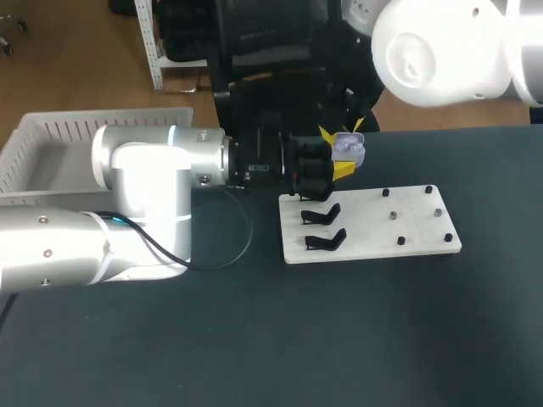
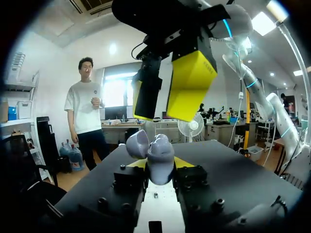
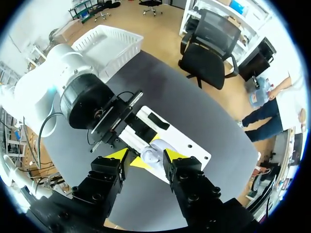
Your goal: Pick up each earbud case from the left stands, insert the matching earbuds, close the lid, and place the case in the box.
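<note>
Head view: the pale lilac rounded plastic earbud case (image 1: 349, 150), its lid swung open, is off the table over the far edge of the flat white stand board (image 1: 373, 239). The left gripper (image 1: 337, 154) pinches it, its arm lying level.

Left wrist view: the case (image 2: 160, 156) sits clamped between the left gripper's (image 2: 160, 167) yellow tips. The right gripper (image 2: 165, 104) hangs just above, jaws spread.

Right wrist view: the right gripper (image 3: 147, 158) points down over the case (image 3: 154, 154), its fingers wide to either side.
</note>
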`<action>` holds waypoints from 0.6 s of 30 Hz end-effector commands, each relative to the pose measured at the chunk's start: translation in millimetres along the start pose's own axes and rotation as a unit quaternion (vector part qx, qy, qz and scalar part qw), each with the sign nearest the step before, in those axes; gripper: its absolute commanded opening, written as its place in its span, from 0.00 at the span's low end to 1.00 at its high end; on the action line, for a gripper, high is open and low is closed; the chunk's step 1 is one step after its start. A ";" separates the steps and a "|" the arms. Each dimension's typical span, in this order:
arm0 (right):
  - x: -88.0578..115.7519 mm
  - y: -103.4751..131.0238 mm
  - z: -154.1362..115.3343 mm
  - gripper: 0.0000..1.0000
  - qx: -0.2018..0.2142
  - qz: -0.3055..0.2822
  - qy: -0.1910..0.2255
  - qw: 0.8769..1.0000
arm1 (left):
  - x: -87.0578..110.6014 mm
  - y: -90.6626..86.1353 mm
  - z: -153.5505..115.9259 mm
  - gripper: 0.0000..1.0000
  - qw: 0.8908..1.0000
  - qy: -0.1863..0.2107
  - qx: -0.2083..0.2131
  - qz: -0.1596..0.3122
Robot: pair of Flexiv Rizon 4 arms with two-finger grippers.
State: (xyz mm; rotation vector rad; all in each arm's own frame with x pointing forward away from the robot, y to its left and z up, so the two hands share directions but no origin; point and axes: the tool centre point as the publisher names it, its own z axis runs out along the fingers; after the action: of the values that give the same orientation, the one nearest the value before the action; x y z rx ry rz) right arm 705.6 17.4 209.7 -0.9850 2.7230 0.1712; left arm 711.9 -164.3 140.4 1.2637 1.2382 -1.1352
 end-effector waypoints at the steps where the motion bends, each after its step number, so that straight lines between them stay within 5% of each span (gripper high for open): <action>1: 0.1 -9.8 -7.8 0.44 0.009 0.026 -0.046 0.999 | 0.8 -2.2 -0.3 0.00 1.000 -0.003 -0.004 0.002; 8: -25.9 -47.5 -5.9 0.45 0.020 0.112 -0.111 0.987 | 0.8 -2.2 -0.3 0.00 1.000 -0.003 -0.004 0.002; 18: -25.6 -66.4 20.6 0.47 0.021 0.166 -0.096 0.981 | 0.8 -2.2 -0.3 0.00 1.000 -0.003 -0.004 0.002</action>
State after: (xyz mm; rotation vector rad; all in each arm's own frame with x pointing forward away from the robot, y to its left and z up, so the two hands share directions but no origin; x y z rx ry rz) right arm 770.5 -16.2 199.8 -0.4714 2.6776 0.2589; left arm 711.8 -164.2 140.5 1.2635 1.2383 -1.1353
